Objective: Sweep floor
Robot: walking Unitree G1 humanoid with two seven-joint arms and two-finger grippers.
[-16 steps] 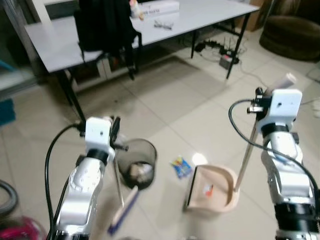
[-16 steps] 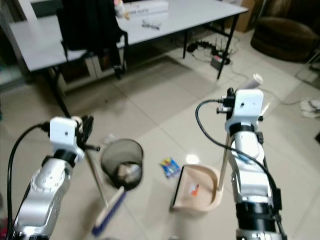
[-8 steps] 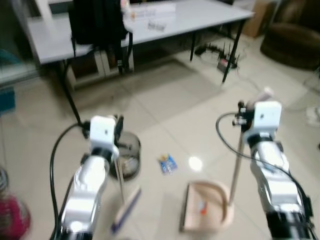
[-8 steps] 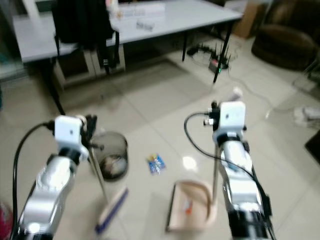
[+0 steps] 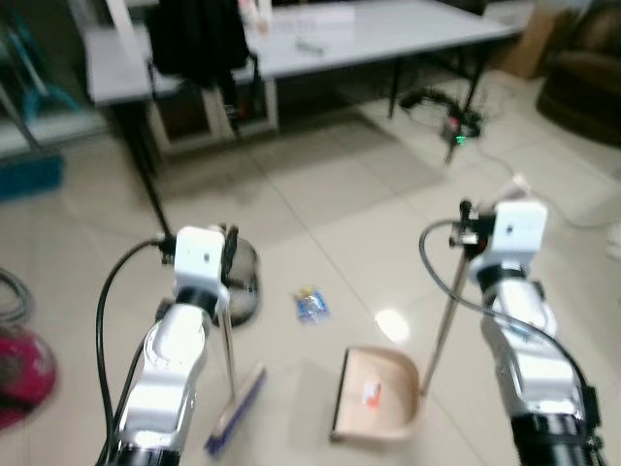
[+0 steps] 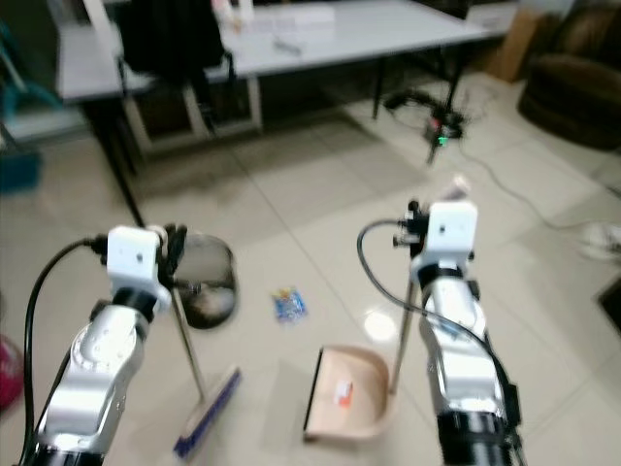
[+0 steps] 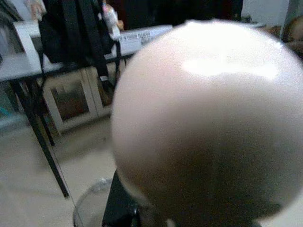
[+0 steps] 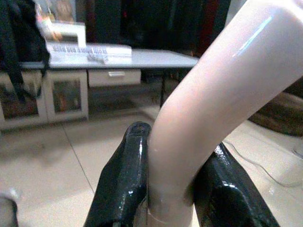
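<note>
My left gripper is shut on the thin handle of a broom, whose blue-edged head rests on the tiled floor below it. The handle's pale rounded top looms in the left wrist view. My right gripper is shut on the cream pole of a beige dustpan, with a black finger on each side. The pan lies on the floor with a small orange scrap in it. A blue wrapper lies on the tiles between broom and pan, farther out.
A mesh waste bin stands just beyond my left gripper. A grey table with a black backpack spans the back, with cables under it. A brown armchair is far right. A pink object lies left.
The whole picture has shifted, so the camera has moved. Both grippers keep their hold. The dustpan and broom now sit farther from the bin and the wrapper.
</note>
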